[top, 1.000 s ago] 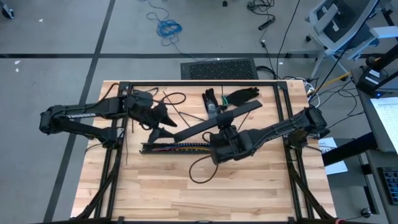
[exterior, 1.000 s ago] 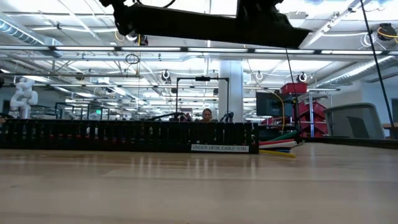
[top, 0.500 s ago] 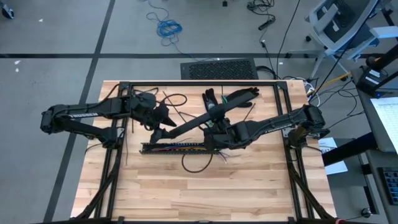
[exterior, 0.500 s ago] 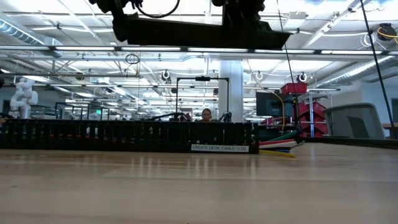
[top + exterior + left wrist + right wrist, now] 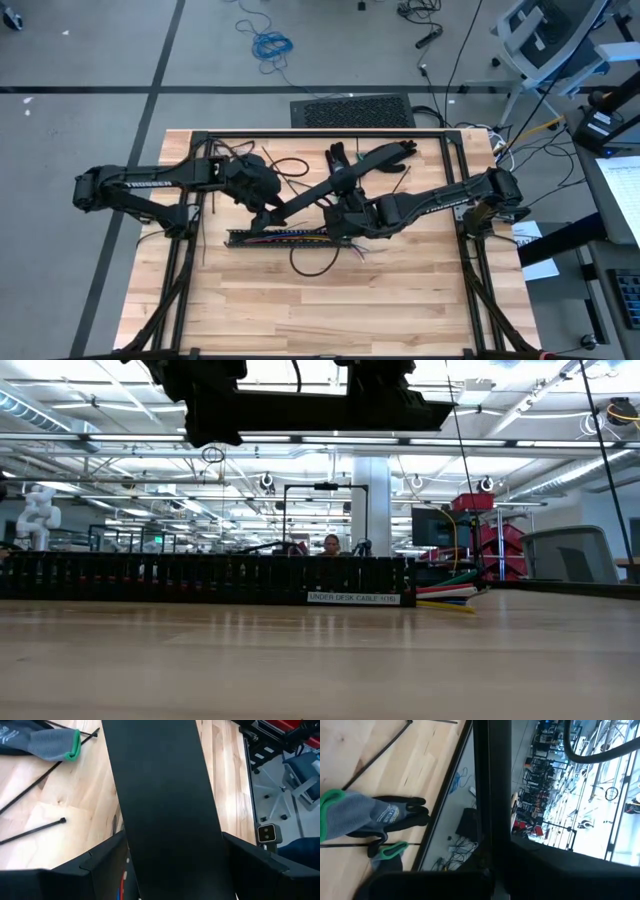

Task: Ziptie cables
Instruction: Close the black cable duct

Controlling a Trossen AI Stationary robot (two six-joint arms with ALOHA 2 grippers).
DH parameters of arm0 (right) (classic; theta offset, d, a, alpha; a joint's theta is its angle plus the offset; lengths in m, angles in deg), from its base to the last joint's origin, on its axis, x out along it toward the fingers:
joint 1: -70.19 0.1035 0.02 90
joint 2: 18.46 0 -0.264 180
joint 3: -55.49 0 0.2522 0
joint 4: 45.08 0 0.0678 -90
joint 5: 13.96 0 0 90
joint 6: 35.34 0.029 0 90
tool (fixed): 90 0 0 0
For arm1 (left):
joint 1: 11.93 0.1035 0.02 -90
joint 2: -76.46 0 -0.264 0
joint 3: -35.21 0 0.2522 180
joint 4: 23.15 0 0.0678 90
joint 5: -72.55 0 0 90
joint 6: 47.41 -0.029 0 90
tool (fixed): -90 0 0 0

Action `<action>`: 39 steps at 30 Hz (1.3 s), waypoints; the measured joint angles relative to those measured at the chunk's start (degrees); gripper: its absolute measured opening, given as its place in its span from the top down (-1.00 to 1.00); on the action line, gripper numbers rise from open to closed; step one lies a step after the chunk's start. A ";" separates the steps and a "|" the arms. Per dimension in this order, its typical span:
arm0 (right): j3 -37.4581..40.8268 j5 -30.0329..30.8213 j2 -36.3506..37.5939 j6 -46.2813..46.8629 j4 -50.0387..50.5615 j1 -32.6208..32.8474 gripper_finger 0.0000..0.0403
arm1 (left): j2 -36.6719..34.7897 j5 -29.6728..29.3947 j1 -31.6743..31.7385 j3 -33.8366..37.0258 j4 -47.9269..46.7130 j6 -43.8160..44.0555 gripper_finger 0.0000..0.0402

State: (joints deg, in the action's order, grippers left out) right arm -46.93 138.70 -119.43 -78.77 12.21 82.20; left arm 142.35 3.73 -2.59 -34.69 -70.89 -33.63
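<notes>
The cables (image 5: 285, 237) lie inside a long black slotted rail (image 5: 200, 578), and their coloured ends (image 5: 450, 588) stick out of its right end. Thin dark zipties (image 5: 35, 832) lie on the wood near a grey glove (image 5: 50, 742). A long flat black lid strip (image 5: 305, 197) hangs slantwise above the rail. My right gripper (image 5: 342, 198) is shut on its middle. My left gripper (image 5: 265, 208) is open, with one finger at each long edge of the strip's left end (image 5: 165, 795). My right gripper pinches the strip about midway along its length, one finger on each flat face (image 5: 492, 820). The fingers come from the table's right, slanting a little downward, and lie across the strip. The strip is lifted clear and shows about level in the low view (image 5: 320, 410). My left gripper straddles the strip's left end; I cannot tell whether its fingers (image 5: 105, 862) touch the edges.
Two grey-and-black gloves (image 5: 345, 160) (image 5: 395, 150) lie at the far middle of the table. A loose black cable loop (image 5: 315, 262) lies just in front of the rail. The near half of the tabletop (image 5: 330, 310) is bare wood. A black frame (image 5: 320, 133) borders the table.
My right gripper has rolled and drawn toward the far left with the strip. The strip's right end has swung toward the far edge, and in the low view the strip has slid left and levelled. My left gripper has come down onto the strip's left end.
</notes>
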 joint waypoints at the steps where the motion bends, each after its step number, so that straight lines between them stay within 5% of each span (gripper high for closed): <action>1: 0.00 0.00 0.00 0.14 0.00 0.00 0.96 | 0.00 -0.01 0.01 -0.01 0.00 0.63 -0.50; 14: 0.00 0.37 0.00 -0.63 0.00 -0.07 0.96 | 0.00 -7.38 0.07 -0.02 -1.53 2.81 -0.32; 20: 0.00 0.31 0.00 -0.69 0.00 -0.07 0.96 | 0.00 -7.56 0.04 -0.02 -1.62 3.87 -0.14; 28: 0.00 0.18 0.00 -0.74 -0.02 -0.07 0.95 | 0.00 -7.62 0.04 -0.02 -1.64 3.85 -0.14; 39: 0.00 -5.44 0.00 0.42 -3.41 0.02 0.65 | 0.00 -8.61 0.11 -0.04 -1.79 3.95 -0.14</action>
State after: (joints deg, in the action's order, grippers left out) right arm -46.93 133.26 -119.43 -78.35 8.80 82.22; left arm 142.35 -4.88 -2.48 -34.74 -72.68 -29.68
